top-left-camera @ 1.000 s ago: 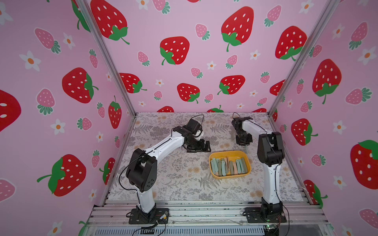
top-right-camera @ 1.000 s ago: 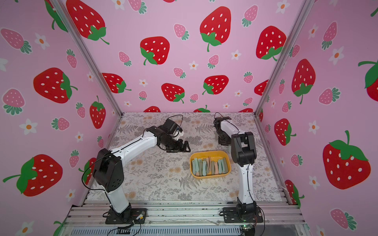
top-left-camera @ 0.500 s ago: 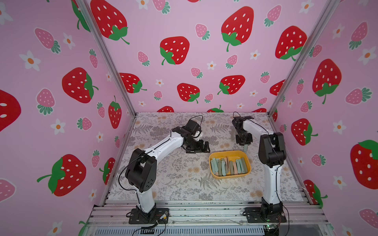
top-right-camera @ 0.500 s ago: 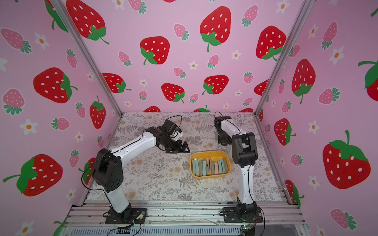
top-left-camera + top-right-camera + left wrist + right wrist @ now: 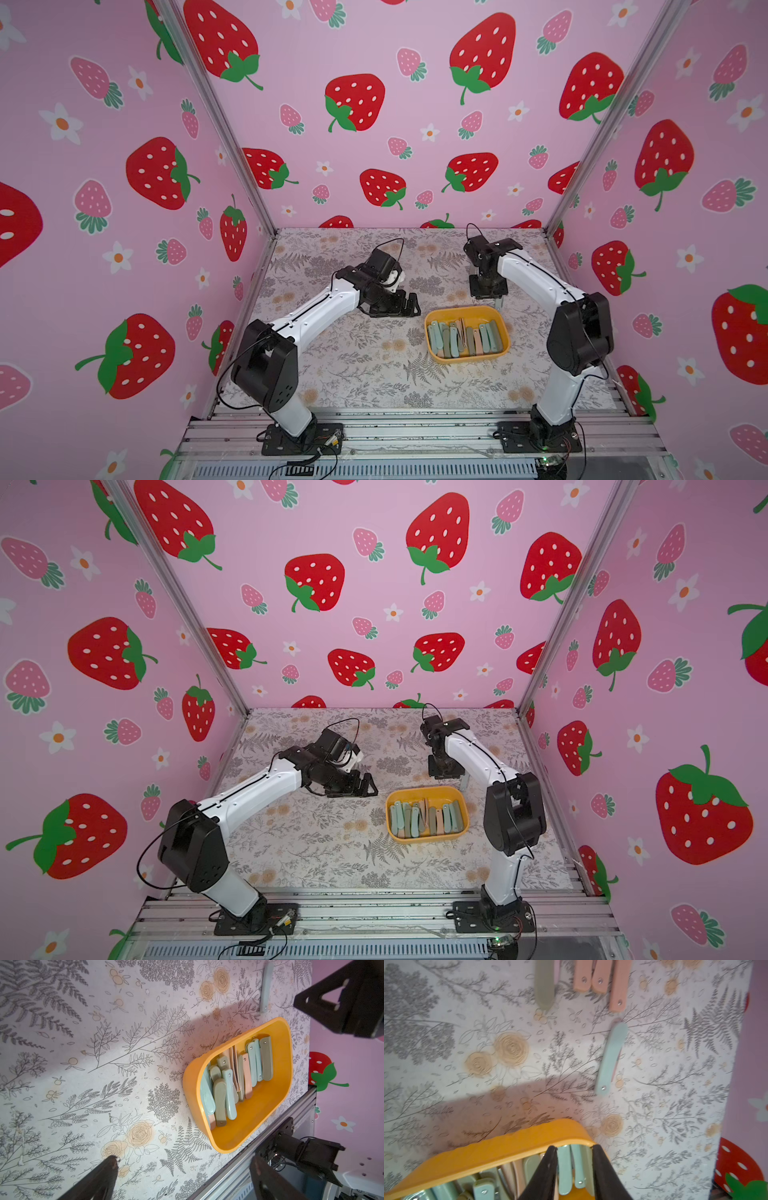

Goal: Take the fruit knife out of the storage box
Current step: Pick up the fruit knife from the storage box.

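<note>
The storage box (image 5: pixel 461 309) (image 5: pixel 424 789) is a yellow-orange tub on the table's right half. Several folded fruit knives (image 5: pixel 465 338) (image 5: pixel 228 1093) with teal, olive and pink handles lie side by side in it. One teal fruit knife (image 5: pixel 611 1057) (image 5: pixel 498 303) lies on the cloth just beyond the box's far right corner. My right gripper (image 5: pixel 574 1148) (image 5: pixel 487 297) hangs over the box's far rim (image 5: pixel 488 1151), open a little, nothing between its fingers. My left gripper (image 5: pixel 185 1165) (image 5: pixel 409 305) hovers left of the box, wide open and empty.
More folded knives, pink ones (image 5: pixel 600 978) and an olive one (image 5: pixel 544 985), lie on the cloth farther back. The floral cloth (image 5: pixel 357 365) covers the table. Pink strawberry walls (image 5: pixel 374 124) enclose three sides. The aluminium rail (image 5: pixel 415 428) runs along the front edge.
My right gripper's jaws have parted a little, and the teal knife lies free on the cloth beyond the box. The left arm has drawn back a little.
</note>
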Motion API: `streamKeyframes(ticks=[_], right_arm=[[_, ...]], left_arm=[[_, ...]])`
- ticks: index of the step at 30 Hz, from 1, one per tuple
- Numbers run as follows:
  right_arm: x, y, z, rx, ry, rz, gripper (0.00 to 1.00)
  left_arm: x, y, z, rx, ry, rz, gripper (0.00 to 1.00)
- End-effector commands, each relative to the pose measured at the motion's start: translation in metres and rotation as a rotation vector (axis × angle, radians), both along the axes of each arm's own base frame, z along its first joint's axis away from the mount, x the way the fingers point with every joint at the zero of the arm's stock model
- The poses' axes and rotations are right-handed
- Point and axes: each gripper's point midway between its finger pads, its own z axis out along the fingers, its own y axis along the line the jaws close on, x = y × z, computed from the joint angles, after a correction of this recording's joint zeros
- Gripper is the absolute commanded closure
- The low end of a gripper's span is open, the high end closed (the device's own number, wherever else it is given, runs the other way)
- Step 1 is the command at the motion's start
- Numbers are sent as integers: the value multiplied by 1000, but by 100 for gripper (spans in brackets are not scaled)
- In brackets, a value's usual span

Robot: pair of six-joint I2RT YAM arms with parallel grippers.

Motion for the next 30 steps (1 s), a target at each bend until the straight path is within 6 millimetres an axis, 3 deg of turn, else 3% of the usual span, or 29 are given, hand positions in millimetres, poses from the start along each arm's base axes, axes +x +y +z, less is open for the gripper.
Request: streamKeyframes(ticks=[1,9,22,30], right_arm=[[-27,19,-17,72,46,-19,69],[-65,30,-61,85,129,-20,72],[-89,22,-108,67,216,-37,78],[-96,17,-130,40,264,-30,64]], left_arm=[[-8,11,-2,11,-2,30,1],[-27,25,-5,15,2,71,1],[-37,31,-4,27,-2,88,1],[-36,31,-5,33,1,92,1]])
